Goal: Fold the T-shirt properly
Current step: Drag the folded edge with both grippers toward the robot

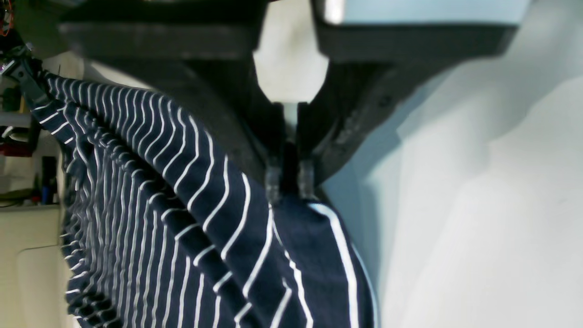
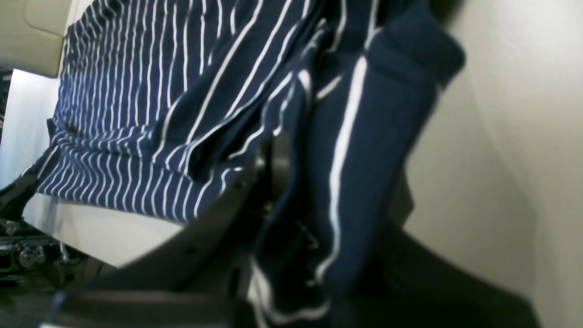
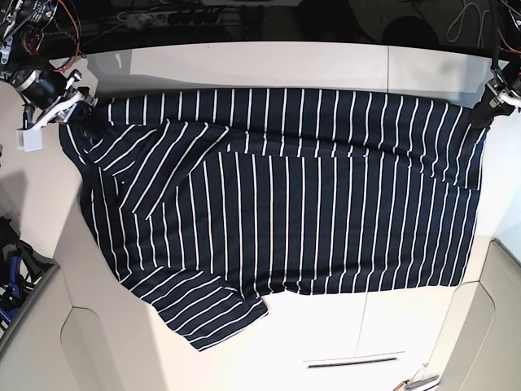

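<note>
A large dark navy cloth T-shirt with thin white stripes [image 3: 285,204] lies spread across the white table [image 3: 244,61]. The left gripper [image 3: 482,114] pinches its two o'clock corner; the right gripper [image 3: 81,110] clamps its ten o'clock corner.

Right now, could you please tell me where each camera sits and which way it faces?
Left wrist: on the left arm, looking along the left hand, shut on the T-shirt.
Right wrist: on the right arm, looking along the right hand, shut on striped cloth.
Base: overhead, looking down at the shirt spread across the table, both hands at its far corners.
All three views share the T-shirt.
</note>
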Controlling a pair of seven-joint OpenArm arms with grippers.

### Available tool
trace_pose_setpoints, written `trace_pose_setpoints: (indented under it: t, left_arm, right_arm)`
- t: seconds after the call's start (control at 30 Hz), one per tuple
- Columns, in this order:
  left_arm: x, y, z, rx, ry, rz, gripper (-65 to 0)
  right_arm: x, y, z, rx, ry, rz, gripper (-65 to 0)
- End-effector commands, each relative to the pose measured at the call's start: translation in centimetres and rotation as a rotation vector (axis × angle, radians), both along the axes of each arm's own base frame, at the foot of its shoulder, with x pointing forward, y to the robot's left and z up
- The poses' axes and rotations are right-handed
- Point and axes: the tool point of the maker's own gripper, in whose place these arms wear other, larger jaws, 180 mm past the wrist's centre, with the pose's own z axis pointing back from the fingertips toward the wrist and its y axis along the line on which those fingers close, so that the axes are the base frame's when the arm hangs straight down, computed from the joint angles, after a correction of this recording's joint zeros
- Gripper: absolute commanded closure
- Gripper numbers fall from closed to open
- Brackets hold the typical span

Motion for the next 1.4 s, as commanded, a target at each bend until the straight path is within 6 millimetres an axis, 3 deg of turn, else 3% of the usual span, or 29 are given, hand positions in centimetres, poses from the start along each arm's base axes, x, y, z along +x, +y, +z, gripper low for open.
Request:
trace_pose_setpoints:
  t: [0.0, 0.57, 0.8, 1.33, 1.37]
  left_arm:
    - [0.7, 0.5, 1.5, 0.013, -0.047, -0.016, 0.0]
    - [-2.6, -1.1, 1.9, 0.037, 0.01, -0.09, 0.0]
    - [-3.0, -1.1, 3.0, 0.07, -0.027, -0.06, 0.0]
    - [-3.3, -0.9, 2.6, 0.09, -0.004, -0.061, -1.5]
    - [-3.3, -0.9, 2.6, 0.09, -0.004, -0.061, -5.3]
  right_arm:
    - [0.3, -0.4, 1.0, -0.01, -0.035, 0.008, 0.0]
    - [-1.7, -0.5, -0.1, -0.016, 0.027, 0.016, 0.0]
    - [-2.9, -0.5, -0.6, -0.012, 0.057, 0.015, 0.0]
    - [-3.2, -0.6, -0.9, -0.022, 0.07, 0.016, 0.0]
    - [-3.2, -0.6, -0.9, -0.022, 0.07, 0.016, -5.4]
